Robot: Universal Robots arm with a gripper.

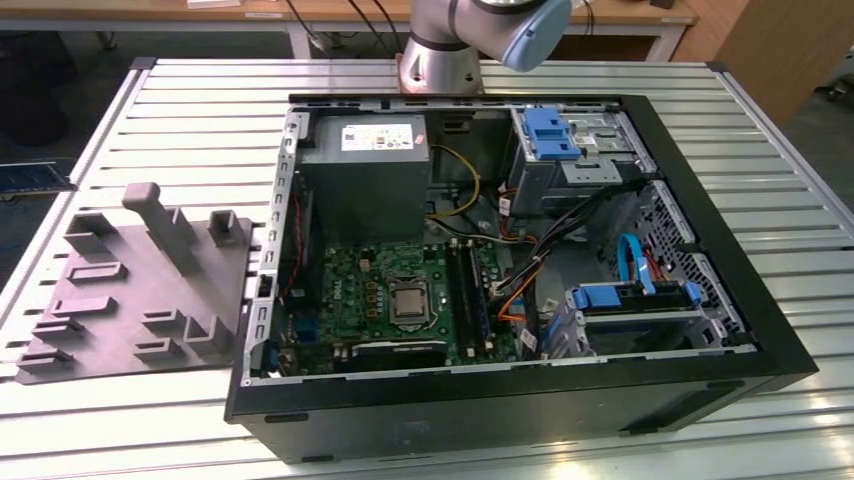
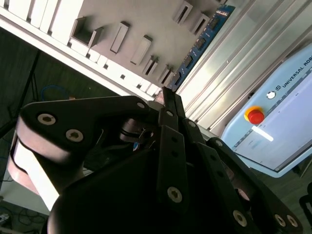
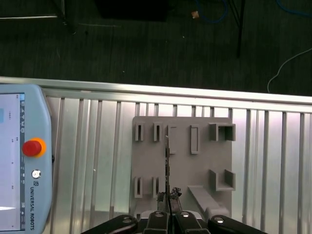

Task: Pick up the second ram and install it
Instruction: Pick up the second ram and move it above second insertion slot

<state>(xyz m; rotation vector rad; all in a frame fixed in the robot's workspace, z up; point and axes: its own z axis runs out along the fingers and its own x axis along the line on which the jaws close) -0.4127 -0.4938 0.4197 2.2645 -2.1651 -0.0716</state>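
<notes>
Exterior view: You see the open computer case on the slatted desk. Its motherboard slots look dark, and you cannot tell whether any is filled. A grey holder sits beside the case.
First wrist view: Your pincer appears clamped on the second ram. The ram is edge-on, a thin line jutting straight out from the tips. The grey holder lies well beyond the tips.
Second wrist view: The second ram runs out from the pincer as a blue stick with dark chips. A control pendant rests off to one side.
Progress: The pickup looks done. The ram is well away from the case, so the install is still left.
</notes>
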